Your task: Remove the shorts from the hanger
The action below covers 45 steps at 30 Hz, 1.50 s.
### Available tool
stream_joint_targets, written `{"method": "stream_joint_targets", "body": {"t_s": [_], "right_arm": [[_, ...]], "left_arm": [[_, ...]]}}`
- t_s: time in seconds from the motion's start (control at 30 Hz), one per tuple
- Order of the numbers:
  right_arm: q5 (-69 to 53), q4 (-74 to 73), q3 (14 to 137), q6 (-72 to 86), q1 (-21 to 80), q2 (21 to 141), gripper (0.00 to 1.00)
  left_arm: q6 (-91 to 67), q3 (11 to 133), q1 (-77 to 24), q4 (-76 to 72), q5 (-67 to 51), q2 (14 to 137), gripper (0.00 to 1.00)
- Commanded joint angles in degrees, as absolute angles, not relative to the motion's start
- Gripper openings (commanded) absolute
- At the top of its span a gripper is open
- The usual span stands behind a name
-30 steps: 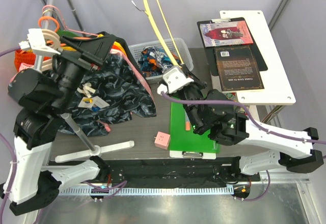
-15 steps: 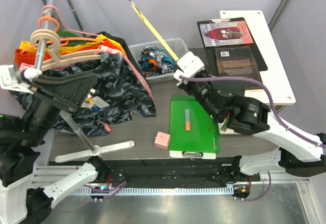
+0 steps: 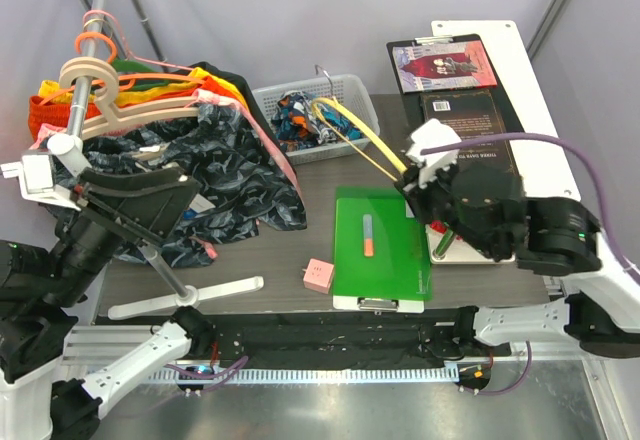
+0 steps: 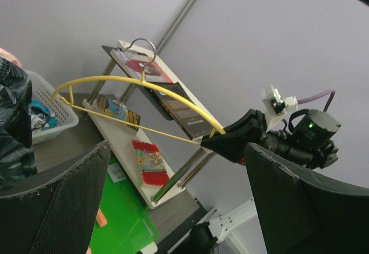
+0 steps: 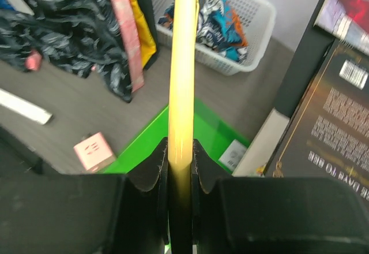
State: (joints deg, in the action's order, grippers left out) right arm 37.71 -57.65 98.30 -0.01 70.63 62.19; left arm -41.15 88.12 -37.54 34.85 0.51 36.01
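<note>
The shorts (image 3: 302,117) lie bunched in the white basket (image 3: 362,90) at the back, off the hanger; they also show in the right wrist view (image 5: 214,16). My right gripper (image 3: 408,172) is shut on one end of the pale yellow hanger (image 3: 352,125), which is bare and reaches toward the basket with its hook (image 3: 322,72) over it. In the right wrist view the jaws (image 5: 180,150) pinch the hanger's arm (image 5: 183,63). My left gripper (image 3: 140,185) is raised at the left, open and empty (image 4: 177,150), and sees the hanger (image 4: 138,79) from afar.
A rack at the left holds a dark navy leaf-patterned garment (image 3: 235,165), orange clothes and a beige hanger (image 3: 110,110). A green board (image 3: 378,245) and a pink box (image 3: 318,275) lie on the table. A white shelf with books (image 3: 465,110) stands at the right.
My right gripper has swung the bare hanger from upright down toward the basket and moved right. My left arm has drawn back to the left and lowered, staying open.
</note>
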Motion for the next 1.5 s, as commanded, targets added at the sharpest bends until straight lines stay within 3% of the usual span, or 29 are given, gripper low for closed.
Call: {"method": "stream_joint_targets", "body": {"t_s": [0.0, 0.47, 0.7, 1.13, 1.47], "right_arm": [[29.9, -64.3, 100.0, 10.2, 70.5, 55.6, 0.01], [0.8, -55.0, 85.4, 12.7, 70.5, 48.0, 0.01], [-6.8, -41.8, 81.7, 9.2, 70.4, 53.6, 0.01], [-17.1, -31.0, 96.8, 3.8, 69.4, 73.4, 0.01], [-11.6, -35.6, 106.6, -1.8, 67.6, 79.0, 0.01]], "left_arm": [[-38.8, 86.1, -37.8, 35.2, -5.1, 33.7, 0.97], [-40.3, 77.0, -37.8, 38.2, -6.8, 27.1, 0.98], [-41.2, 73.7, -37.8, 38.9, -9.4, 24.1, 0.98], [-42.6, 72.3, -37.8, 47.2, -8.9, 15.2, 0.98], [-44.6, 71.0, -37.8, 50.7, -6.4, 9.8, 0.98]]}}
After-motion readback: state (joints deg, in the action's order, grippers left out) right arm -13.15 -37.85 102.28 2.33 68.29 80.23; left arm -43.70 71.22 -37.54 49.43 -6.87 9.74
